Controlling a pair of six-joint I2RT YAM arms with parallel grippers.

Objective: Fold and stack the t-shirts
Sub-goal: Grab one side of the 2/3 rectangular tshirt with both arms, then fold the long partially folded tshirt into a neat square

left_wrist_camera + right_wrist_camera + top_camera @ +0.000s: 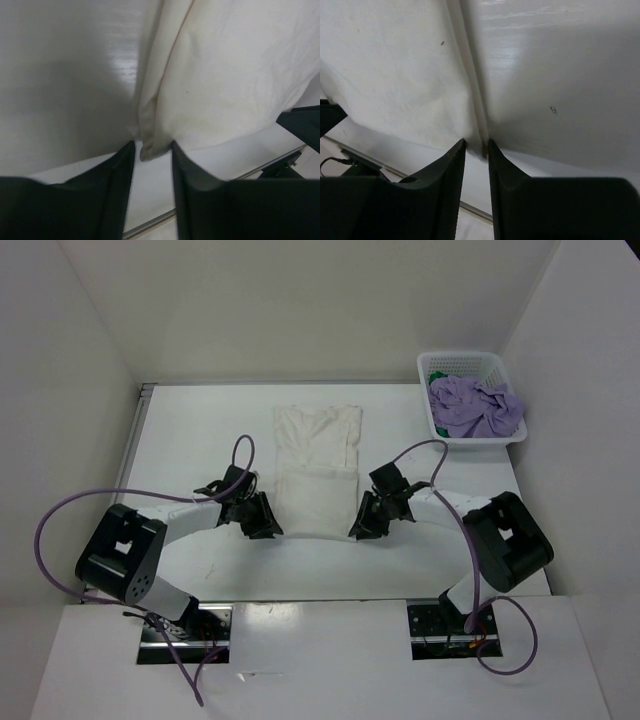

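The white t-shirt (318, 465) lies on the table (200, 430), folded into a long narrow strip, its near part doubled over. My left gripper (266, 524) is at its near left corner and my right gripper (364, 524) at its near right corner. In the left wrist view the jaws (152, 145) stand apart with the shirt's (225, 75) corner tip between the fingertips. In the right wrist view the jaws (476, 142) stand narrowly apart around the shirt's (395, 65) folded edge. The lilac t-shirt (475, 408) is bunched in the basket, with a bit of green t-shirt (438, 430) under it.
The white lattice basket (470, 359) stands at the table's far right corner. White walls enclose the table on the left, back and right. The table's near edge runs nearer to me than both grippers.
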